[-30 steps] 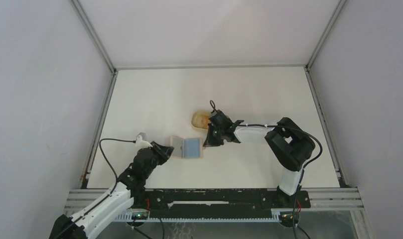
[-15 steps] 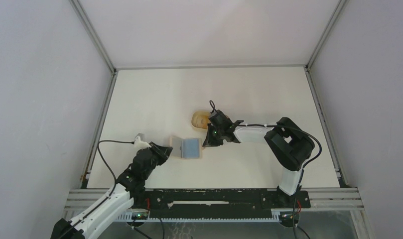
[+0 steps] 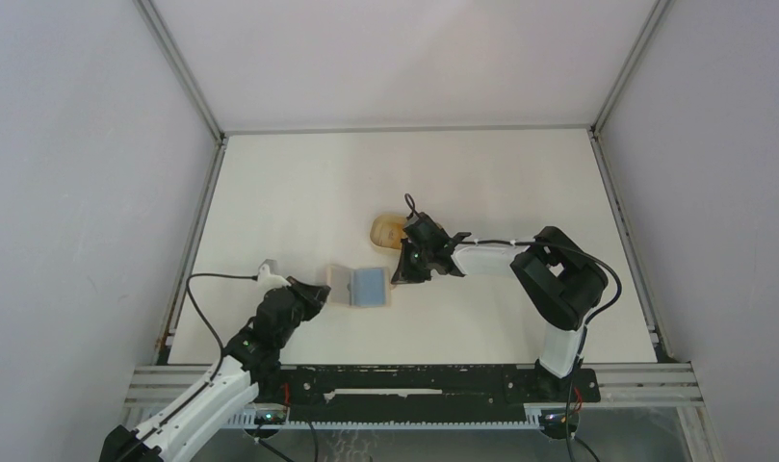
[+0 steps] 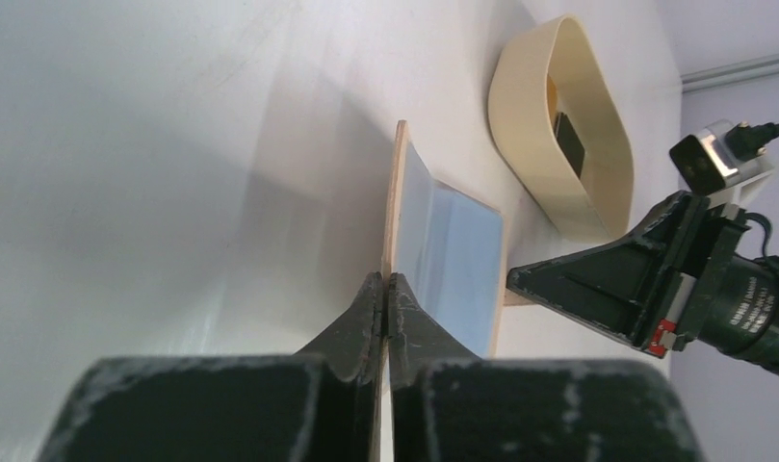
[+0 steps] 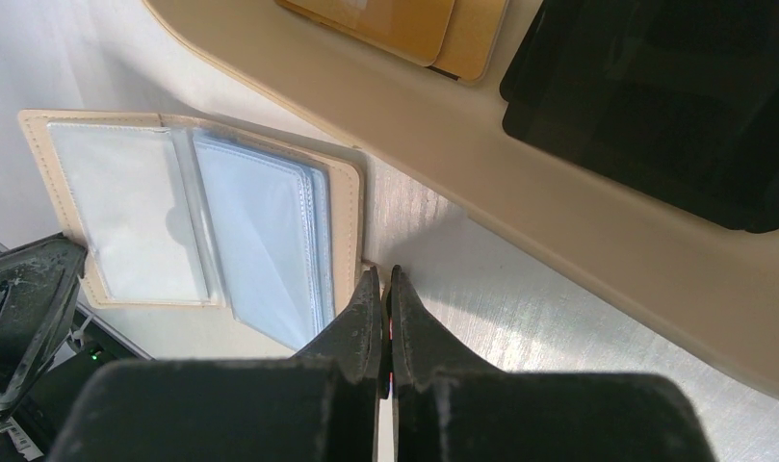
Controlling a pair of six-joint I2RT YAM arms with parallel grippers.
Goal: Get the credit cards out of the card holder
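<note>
The card holder (image 3: pixel 342 284) lies open on the near left part of the white surface (image 3: pixel 298 192). It is tan with a stitched border and holds glossy clear plastic sleeves. The sleeves of its right half are tinted light blue. Its left flap stands tilted up, pinched at the edge by the left gripper (image 4: pixel 386 281), whose arm reaches in low from the near left. The right gripper (image 5: pixel 385 274) has its jaws together, tips down at the holder's right edge; contact is unclear. Its arm is folded in from the right. Just beyond sits a smooth oval tan tray (image 4: pixel 513 120) holding a black card (image 5: pixel 655 96) and gold-toned cards (image 5: pixel 376 19), both cut off by the frame.
</note>
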